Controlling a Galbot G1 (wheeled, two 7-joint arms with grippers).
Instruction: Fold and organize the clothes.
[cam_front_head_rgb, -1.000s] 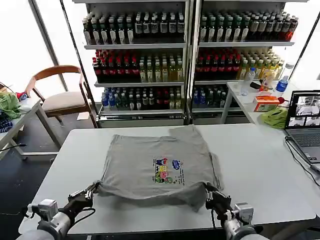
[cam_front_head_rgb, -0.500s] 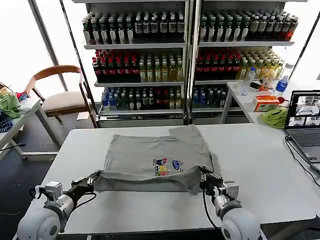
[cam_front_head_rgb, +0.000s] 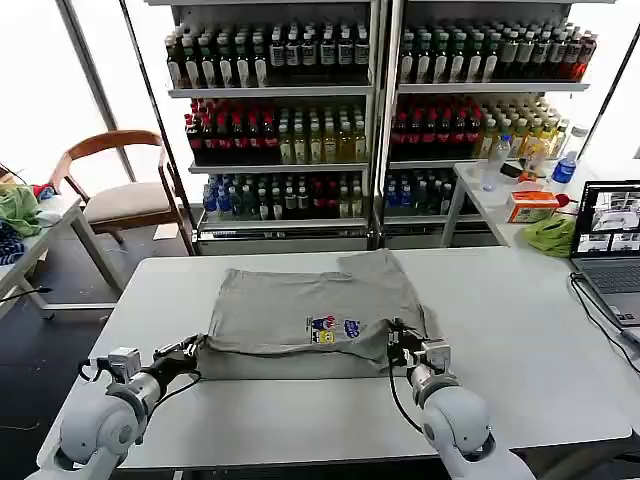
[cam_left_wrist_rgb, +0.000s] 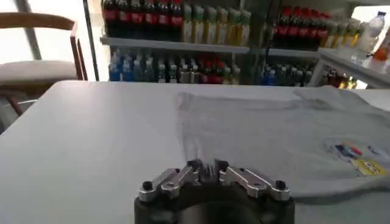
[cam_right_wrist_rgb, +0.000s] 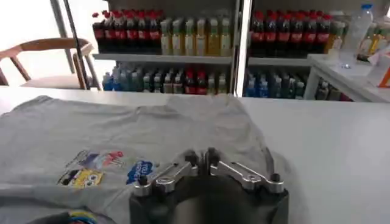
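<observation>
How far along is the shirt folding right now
Done: the grey T-shirt lies on the white table with its near hem lifted over, partly covering the chest print. In hand: nothing; the left gripper and right gripper have let go of the two near corners mid-fold. Left: laying that fold flat, further folds, tidying.

- A shop-like test room: tall shelves (cam_front_head_rgb: 370, 110) packed with rows of drink bottles (cam_front_head_rgb: 270, 50).
- In front of the shelves, a white table (cam_front_head_rgb: 520, 330).
- Right of the shelves, a laptop (cam_front_head_rgb: 610, 240).
</observation>
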